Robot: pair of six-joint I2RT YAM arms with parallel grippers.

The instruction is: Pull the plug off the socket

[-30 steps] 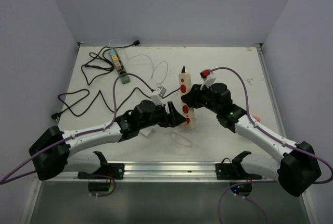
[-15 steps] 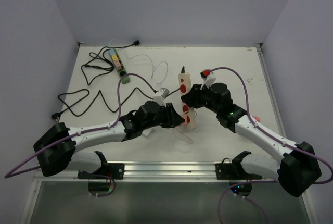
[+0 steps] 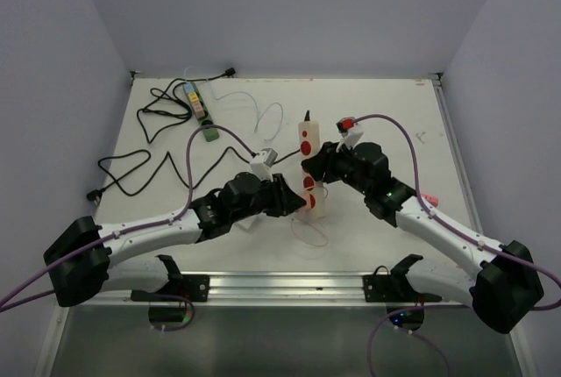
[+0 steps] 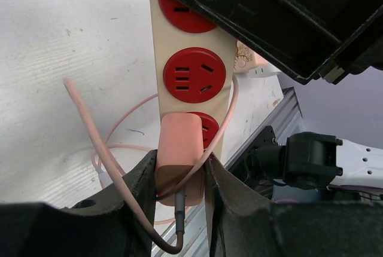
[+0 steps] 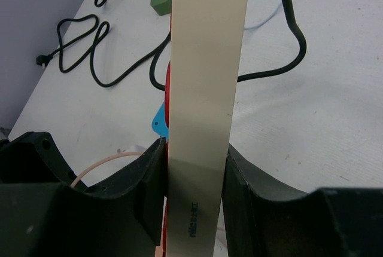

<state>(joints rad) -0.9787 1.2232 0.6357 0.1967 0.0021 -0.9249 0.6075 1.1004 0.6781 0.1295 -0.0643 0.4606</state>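
A cream power strip (image 3: 311, 171) with red sockets is held off the table at mid-table. My right gripper (image 3: 317, 167) is shut on its body; the right wrist view shows its plain cream back (image 5: 203, 89) between the fingers. A salmon-pink plug (image 4: 181, 149) sits in the lowest red socket, its pink cable (image 4: 90, 131) looping down to the table. My left gripper (image 3: 294, 197) is shut on the plug's sides. The middle red socket (image 4: 194, 75) is free.
A green power strip (image 3: 200, 110) with a black cable (image 3: 140, 167) lies at the back left. A small white adapter (image 3: 266, 158) with a thin white cable lies near the left arm. A red-and-white camera mount sits behind the right gripper. A metal rail (image 3: 289, 285) runs along the near edge.
The left gripper has shifted slightly left and back from half a second ago, still at the strip's lower end. The right arm holds almost still.
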